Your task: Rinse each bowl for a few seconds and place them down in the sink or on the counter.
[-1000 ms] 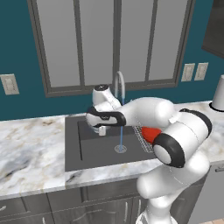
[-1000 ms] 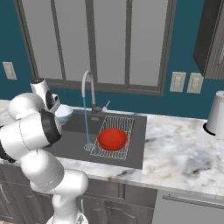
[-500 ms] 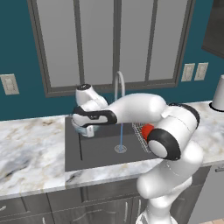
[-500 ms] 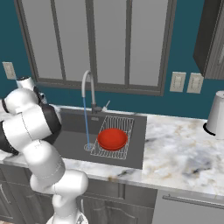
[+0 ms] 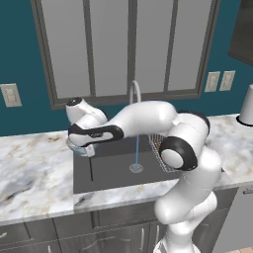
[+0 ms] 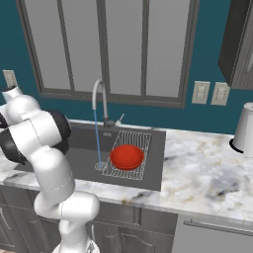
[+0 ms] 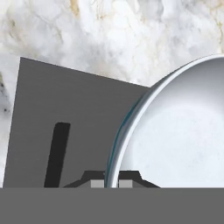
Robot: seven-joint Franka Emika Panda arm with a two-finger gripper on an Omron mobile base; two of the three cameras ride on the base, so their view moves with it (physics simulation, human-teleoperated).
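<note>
While the left base view shows the gripper (image 5: 85,146) carrying the pale bowl (image 5: 75,145) over the sink's (image 5: 106,170) left edge beside the tabletop (image 5: 34,168), the right base view shows the red bowl (image 6: 127,156) on the rack, and the hand view has the jaws clamped on the pale bowl's rim, sink floor below.

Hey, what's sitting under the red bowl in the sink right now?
The red bowl rests on the wire rack at the right side of the sink. The dark basin floor lies below the rack. The bowl hides the wires directly beneath it.
</note>
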